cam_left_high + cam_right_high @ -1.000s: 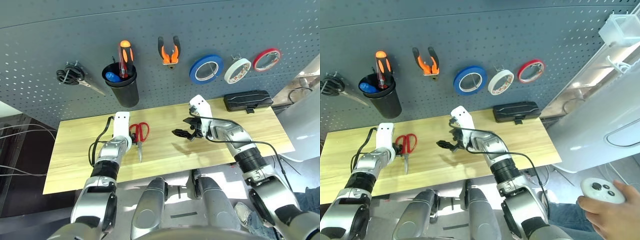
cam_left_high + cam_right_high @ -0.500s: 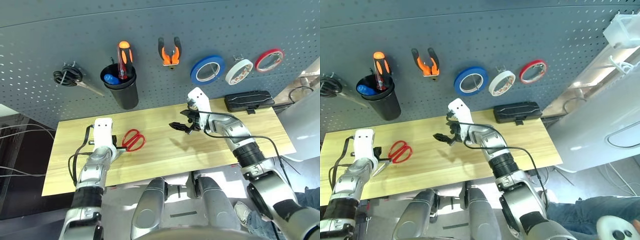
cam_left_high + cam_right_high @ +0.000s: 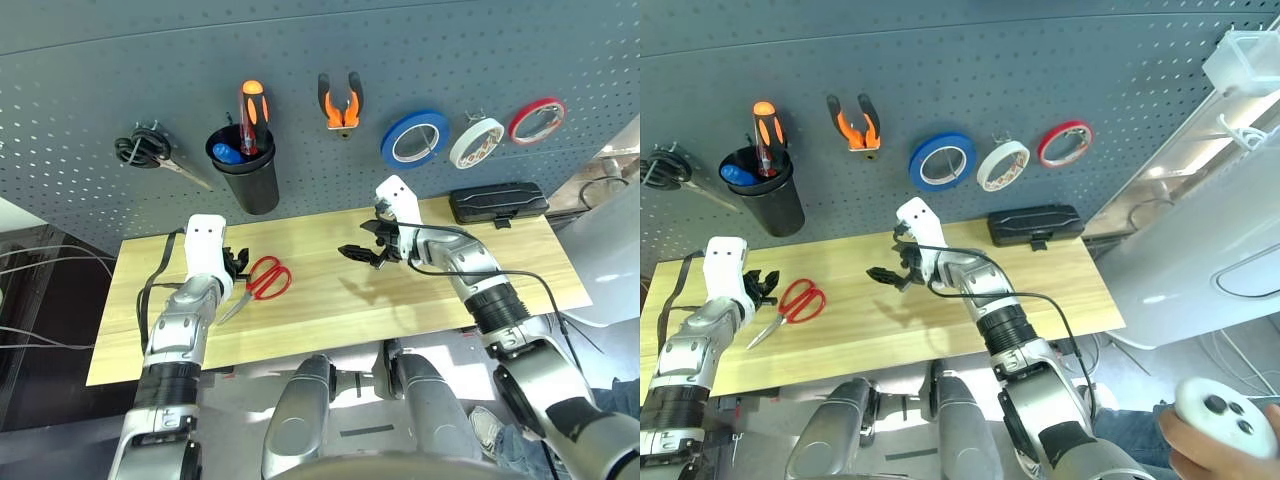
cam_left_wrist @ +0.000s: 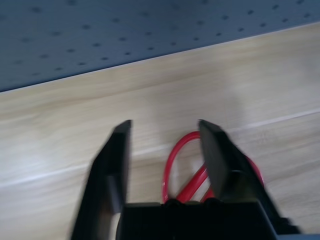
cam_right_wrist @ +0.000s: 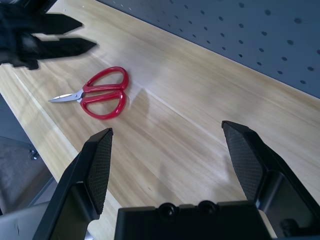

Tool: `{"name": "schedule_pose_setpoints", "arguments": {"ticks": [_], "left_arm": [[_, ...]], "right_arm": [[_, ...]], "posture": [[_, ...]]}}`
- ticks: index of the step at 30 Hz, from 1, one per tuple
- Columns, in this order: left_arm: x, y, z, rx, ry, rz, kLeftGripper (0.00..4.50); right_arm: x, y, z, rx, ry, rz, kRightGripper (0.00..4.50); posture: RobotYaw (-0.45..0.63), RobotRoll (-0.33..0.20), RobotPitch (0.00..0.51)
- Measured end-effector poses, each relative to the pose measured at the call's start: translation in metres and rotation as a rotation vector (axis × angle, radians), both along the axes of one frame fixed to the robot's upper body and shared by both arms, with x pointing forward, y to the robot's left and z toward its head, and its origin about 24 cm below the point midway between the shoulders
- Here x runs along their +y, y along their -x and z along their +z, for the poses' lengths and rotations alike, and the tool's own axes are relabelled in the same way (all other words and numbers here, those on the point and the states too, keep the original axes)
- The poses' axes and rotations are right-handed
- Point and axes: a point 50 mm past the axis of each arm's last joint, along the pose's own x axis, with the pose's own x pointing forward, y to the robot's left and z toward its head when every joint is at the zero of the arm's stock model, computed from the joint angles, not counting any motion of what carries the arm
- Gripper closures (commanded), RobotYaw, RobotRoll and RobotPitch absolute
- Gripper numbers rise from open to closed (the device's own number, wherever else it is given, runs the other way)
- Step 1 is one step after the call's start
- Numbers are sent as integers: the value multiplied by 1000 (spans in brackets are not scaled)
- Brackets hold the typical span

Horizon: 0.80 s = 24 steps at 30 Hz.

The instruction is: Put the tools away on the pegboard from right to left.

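The red-handled scissors (image 3: 262, 281) are seen lying flat on the wooden table (image 3: 330, 300), below the pegboard (image 3: 300, 60). The left gripper (image 3: 236, 264) is held spread wide and empty just beside the handles. The right gripper (image 3: 355, 252), fully spread and empty, is held well apart from the scissors.

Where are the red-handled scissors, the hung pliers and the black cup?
red-handled scissors (image 3: 266, 278): left eye view, on the red handle loops.
pliers (image 3: 340, 106): left eye view, on the orange grips.
black cup (image 3: 247, 180): left eye view, on its outer wall.
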Motion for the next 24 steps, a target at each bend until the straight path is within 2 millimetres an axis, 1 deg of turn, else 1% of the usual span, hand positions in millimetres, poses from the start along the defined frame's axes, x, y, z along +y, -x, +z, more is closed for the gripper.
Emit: {"name": "schedule_pose_setpoints", "arguments": {"ticks": [1, 2, 5, 8, 10, 13, 20, 23, 24], "left_arm": [[-1, -3, -3, 20, -9, -11, 47], [-2, -6, -5, 33, -22, -20, 16], [-5, -12, -8, 72, -64, -52, 16], [-5, -13, -11, 95, -98, -72, 16], [-3, -12, -13, 115, -138, -93, 16], [2, -11, -12, 144, -179, -114, 16], [6, -5, -17, 213, -200, -112, 16], [13, 0, -23, 271, -203, -111, 16], [14, 1, -25, 282, -204, -111, 198]], "right_arm": [[0, 1, -1, 2, 0, -1, 0], [-1, 2, -2, 6, 0, -2, 0], [-3, 5, -4, 19, 3, -6, 0], [-5, 6, -3, 19, 9, -11, 0], [-6, 8, -2, 16, 12, -12, 0], [-9, 11, -6, 34, 15, -18, 0], [-9, 12, -4, 34, 17, -17, 0], [-7, 13, -5, 42, 14, -14, 0], [-6, 13, -5, 42, 13, -14, 0]], "posture": [[34, 0, 262], [30, 0, 263], [17, 0, 270], [12, 0, 275], [8, 0, 281], [10, 0, 288], [12, 0, 295], [8, 0, 298], [7, 0, 301]]}}
